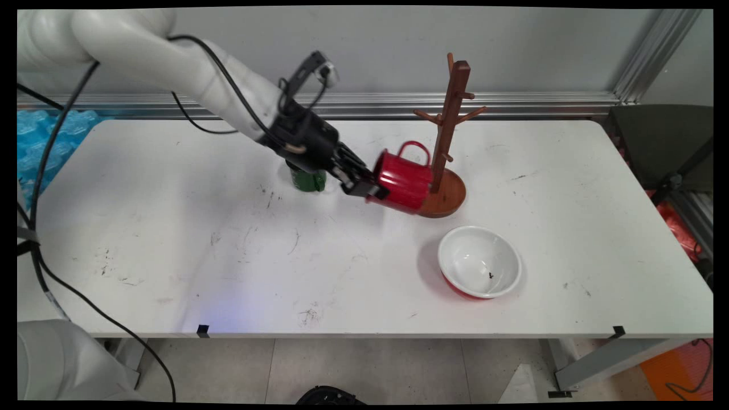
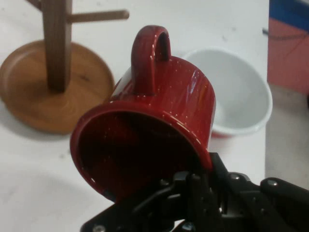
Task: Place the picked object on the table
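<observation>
jaws on 1 red mug (image 1: 403, 181) rim, nr 1 mug tree (image 1: 447, 142), 1 bowl (image 1: 479, 262)

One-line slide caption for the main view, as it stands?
End effector grips a tilted red mug by its rim beside the wooden mug tree, with a white bowl nearer the camera.

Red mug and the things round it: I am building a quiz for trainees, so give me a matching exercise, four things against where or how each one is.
Things:
1. red mug
2. white bowl
3. wooden mug tree
4. green mug

States:
A. standing upright on its round base
B. partly hidden behind the arm
C. tipped on its side, held at the rim by the gripper
D. open side up on the table's near right part

Pairs: 1-C, 2-D, 3-A, 4-B
</observation>
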You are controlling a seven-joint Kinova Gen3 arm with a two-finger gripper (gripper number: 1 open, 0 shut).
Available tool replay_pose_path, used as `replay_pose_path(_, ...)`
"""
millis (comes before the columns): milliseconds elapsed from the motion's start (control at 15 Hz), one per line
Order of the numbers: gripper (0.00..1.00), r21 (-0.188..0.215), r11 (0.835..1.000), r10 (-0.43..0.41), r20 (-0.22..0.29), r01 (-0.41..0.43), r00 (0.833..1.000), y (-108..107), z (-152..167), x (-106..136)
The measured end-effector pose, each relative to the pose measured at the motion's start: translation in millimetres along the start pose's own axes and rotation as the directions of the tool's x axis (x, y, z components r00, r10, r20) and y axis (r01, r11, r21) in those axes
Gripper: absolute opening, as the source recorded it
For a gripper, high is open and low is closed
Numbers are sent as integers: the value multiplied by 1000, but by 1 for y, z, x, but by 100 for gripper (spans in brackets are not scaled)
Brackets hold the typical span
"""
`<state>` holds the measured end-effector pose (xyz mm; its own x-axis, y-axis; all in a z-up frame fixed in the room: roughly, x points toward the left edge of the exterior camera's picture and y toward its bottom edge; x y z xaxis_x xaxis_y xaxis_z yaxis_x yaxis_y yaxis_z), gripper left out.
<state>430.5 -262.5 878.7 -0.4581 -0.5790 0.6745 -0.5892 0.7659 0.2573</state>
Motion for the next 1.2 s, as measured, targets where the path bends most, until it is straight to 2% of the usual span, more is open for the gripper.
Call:
replay_pose_path(400,0,24,996,88,95,-91,992,-25,-42,3)
replay_pose_path(533,0,33,991,120,139,-126,983,-32,-52,5)
replay_pose_path(933,0,51,977,182,313,-208,932,-42,-73,0)
replay_pose_path(1067,0,51,971,198,367,-232,909,-41,-76,-3)
replay_pose_path(1200,0,41,963,225,420,-266,879,-38,-77,-7)
